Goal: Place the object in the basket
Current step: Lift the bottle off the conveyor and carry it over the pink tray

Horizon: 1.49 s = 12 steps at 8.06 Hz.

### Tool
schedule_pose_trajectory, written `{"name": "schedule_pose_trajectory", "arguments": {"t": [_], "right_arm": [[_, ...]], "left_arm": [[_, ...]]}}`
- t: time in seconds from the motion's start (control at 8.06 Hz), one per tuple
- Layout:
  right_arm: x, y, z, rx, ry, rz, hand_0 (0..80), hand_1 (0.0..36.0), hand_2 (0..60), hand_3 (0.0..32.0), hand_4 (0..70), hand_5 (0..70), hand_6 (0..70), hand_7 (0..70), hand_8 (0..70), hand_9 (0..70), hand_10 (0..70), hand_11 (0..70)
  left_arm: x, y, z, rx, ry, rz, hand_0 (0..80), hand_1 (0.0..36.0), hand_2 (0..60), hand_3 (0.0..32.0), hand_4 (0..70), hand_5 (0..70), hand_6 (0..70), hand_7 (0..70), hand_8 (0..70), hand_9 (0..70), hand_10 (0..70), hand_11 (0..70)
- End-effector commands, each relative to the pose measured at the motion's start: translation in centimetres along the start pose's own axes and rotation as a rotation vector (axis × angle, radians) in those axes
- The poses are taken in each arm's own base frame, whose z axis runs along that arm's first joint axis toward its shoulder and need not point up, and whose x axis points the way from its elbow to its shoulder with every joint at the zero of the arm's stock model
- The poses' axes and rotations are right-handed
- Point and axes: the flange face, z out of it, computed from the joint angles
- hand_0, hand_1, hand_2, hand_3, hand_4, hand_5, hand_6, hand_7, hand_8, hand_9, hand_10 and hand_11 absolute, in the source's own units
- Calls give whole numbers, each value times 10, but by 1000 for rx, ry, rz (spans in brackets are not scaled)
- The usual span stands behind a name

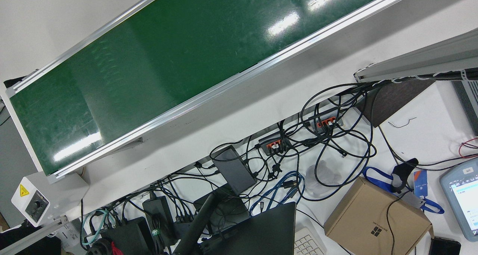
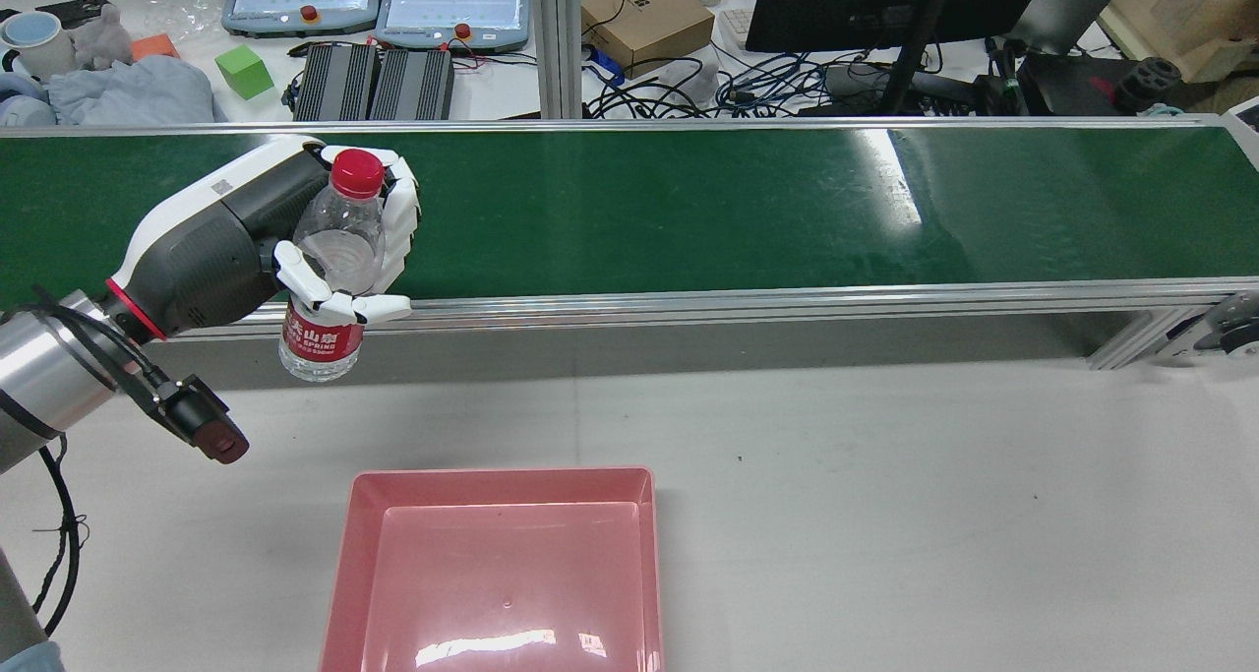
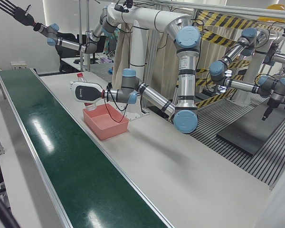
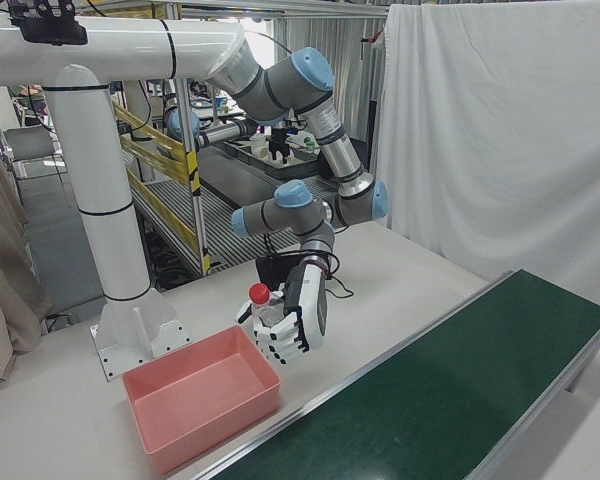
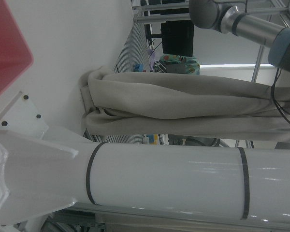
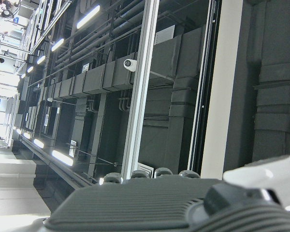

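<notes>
the clear plastic water bottle with a red screw cap (image 2: 332,259) wears a red wrapper round its lower body printed with white chinese characters and the word "spring" – the smaller print below is too fine to read. it stands close to upright, long axis near vertical, red cap on top and base hanging free in the air, held over the front rail of the long green conveyor belt (image 2: 689,210) at the belt's left end in the rear view. the white-fingered left hand (image 2: 325,234) is wrapped round the bottle's clear upper body, fingers curled across the front and closing on it from both sides. the shallow pink plastic basket (image 2: 339,564) sits on the pale grey worktop (image 2: 885,495) nearer the robot, below and to the right of the bottle, well apart from it and with nothing inside. the right hand is visible at the top left of the left-front view, fingers spread; its own camera shows only ceiling ducts and lights. beyond the belt – a cluttered bench with two teach pendants (image 2: 379,3), a brown cardboard box (image 2: 644,13) bearing a four-square logo, tangled cables (image 1: 298,161) and a dark monitor (image 2: 885,3).
</notes>
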Motion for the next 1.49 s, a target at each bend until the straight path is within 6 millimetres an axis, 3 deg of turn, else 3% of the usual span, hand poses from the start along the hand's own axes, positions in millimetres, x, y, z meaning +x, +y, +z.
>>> {"name": "schedule_pose_trajectory", "arguments": {"t": [0.0, 0.25, 0.5, 0.74, 0.87, 0.99, 1.12, 1.24, 1.37], "right_arm": [[0, -1, 0, 1, 0, 0, 0, 0, 0, 0, 0, 0, 0, 0, 0, 0, 0, 0], [0, 0, 0, 0, 0, 0, 0, 0, 0, 0, 0, 0, 0, 0, 0, 0, 0, 0], [0, -1, 0, 1, 0, 0, 0, 0, 0, 0, 0, 0, 0, 0, 0, 0, 0, 0], [0, 0, 0, 0, 0, 0, 0, 0, 0, 0, 0, 0, 0, 0, 0, 0, 0, 0], [0, -1, 0, 1, 0, 0, 0, 0, 0, 0, 0, 0, 0, 0, 0, 0, 0, 0], [0, 0, 0, 0, 0, 0, 0, 0, 0, 0, 0, 0, 0, 0, 0, 0, 0, 0], [0, 0, 0, 0, 0, 0, 0, 0, 0, 0, 0, 0, 0, 0, 0, 0, 0, 0], [0, -1, 0, 1, 0, 0, 0, 0, 0, 0, 0, 0, 0, 0, 0, 0, 0, 0], [0, 0, 0, 0, 0, 0, 0, 0, 0, 0, 0, 0, 0, 0, 0, 0, 0, 0]], "left_arm": [[13, 9, -69, 0, -22, -4, 800, 290, 218, 0, 306, 700, 695, 700, 700, 700, 700, 700], [0, 18, -77, -7, -50, 2, 800, 281, 190, 0, 312, 700, 674, 700, 700, 700, 700, 700], [-32, 46, -66, 25, -13, 4, 800, 316, 269, 0, 284, 700, 619, 700, 700, 700, 700, 700], [-72, 90, -61, 74, 38, 27, 800, 338, 330, 0, 250, 700, 585, 700, 700, 700, 700, 700], [-64, 107, -69, 105, 54, 49, 800, 334, 274, 0, 210, 700, 545, 700, 700, 700, 700, 700], [-65, 107, -71, 108, 52, 52, 800, 308, 250, 0, 207, 700, 517, 678, 700, 700, 700, 700], [-66, 107, -71, 109, 50, 54, 800, 255, 82, 0, 176, 700, 480, 638, 700, 700, 700, 700], [-66, 107, -71, 109, 49, 56, 738, 86, 0, 0, 79, 700, 378, 560, 700, 700, 695, 700], [-65, 107, -71, 108, 52, 53, 523, 7, 0, 0, 46, 700, 283, 466, 631, 700, 612, 700]]}}
